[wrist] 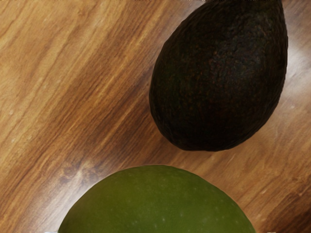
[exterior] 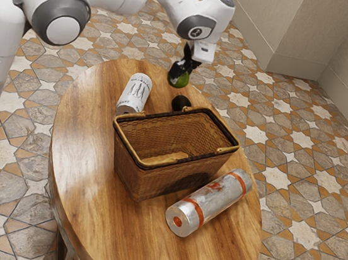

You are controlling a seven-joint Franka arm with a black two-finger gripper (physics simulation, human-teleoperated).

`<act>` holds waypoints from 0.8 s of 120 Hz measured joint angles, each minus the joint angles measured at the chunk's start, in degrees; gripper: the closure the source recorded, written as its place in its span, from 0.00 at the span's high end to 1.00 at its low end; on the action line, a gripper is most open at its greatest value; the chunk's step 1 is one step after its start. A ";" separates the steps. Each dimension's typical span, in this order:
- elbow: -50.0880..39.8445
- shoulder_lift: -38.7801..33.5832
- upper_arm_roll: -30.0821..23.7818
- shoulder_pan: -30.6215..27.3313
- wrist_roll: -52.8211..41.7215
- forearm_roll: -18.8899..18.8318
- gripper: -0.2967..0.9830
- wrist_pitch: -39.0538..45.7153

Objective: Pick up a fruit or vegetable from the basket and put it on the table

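Note:
At the far side of the table, my black gripper (exterior: 183, 69) points down and is shut on a green fruit (exterior: 179, 79), which hangs above the wood. Seen from the wrist, the same green fruit (wrist: 158, 204) bulges up at the lower edge. A dark avocado (exterior: 180, 103) lies on the table (exterior: 85, 157) just behind the wicker basket (exterior: 148, 181), close to the held fruit. That avocado (wrist: 218, 77) rests on the wood below my hand in the wrist view. Inside the basket, a tan-yellow item lies on the bottom, partly hidden by the rim.
A white can (exterior: 135, 92) lies beside the basket's far corner, toward the exterior view's left. A silver cylinder with orange bands (exterior: 208, 202) lies along the basket's near side, toward the exterior view's right. The table's round edge curves past the avocado.

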State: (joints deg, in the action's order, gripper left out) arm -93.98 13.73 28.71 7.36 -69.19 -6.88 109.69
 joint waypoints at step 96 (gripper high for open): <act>16.99 1.02 8.01 -2.65 2.99 17.76 0.74 -21.19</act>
State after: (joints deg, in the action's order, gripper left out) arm -76.98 14.75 36.72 4.71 -66.21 10.87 88.50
